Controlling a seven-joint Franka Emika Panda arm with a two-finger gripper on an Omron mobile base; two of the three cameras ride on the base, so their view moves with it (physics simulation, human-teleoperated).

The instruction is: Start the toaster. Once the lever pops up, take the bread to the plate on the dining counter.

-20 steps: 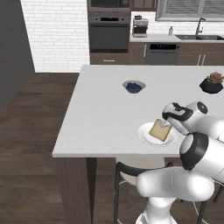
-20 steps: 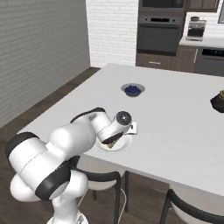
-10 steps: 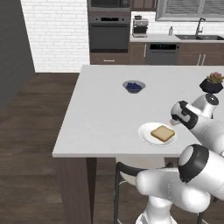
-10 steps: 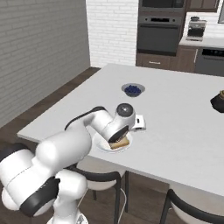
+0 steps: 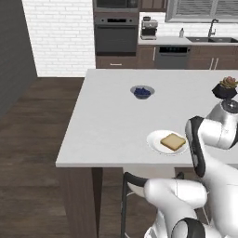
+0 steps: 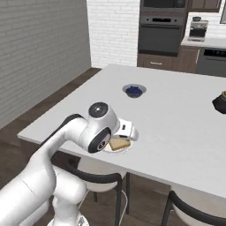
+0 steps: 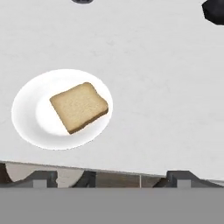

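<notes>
One slice of bread (image 7: 79, 107) lay flat on the plate (image 7: 30, 124), tan with a darker crust, resting toward the right side of the plate in the hand view. The same bread (image 5: 173, 142) showed in the left base view on the plate (image 5: 154, 140), and it showed again in the right base view (image 6: 118, 144), partly behind the arm's wrist joint, on the plate (image 6: 125, 149).

The plate sat on the dining counter (image 5: 111, 121), close to the counter's near edge and well apart from the small dark blue bowl (image 5: 142, 92), which stood farther in toward the counter's middle. A dark pot with a small plant (image 5: 226, 87) stood near the counter's right side in the left base view, well away from the plate.

Nothing was held. The gripper's jaws stood wide apart, and the bread lay free on the plate with no finger touching it. The hand (image 6: 127, 130) hung just beside and above the plate in the right base view, its camera looking down on the plate and the counter's edge.

Beyond the counter, against the back wall, stood a built-in dark oven (image 5: 116, 35) and a coffee machine (image 5: 148, 28) on the worktop beside it. Dark chair backs (image 7: 43, 178) showed under the counter's near edge, below the plate
</notes>
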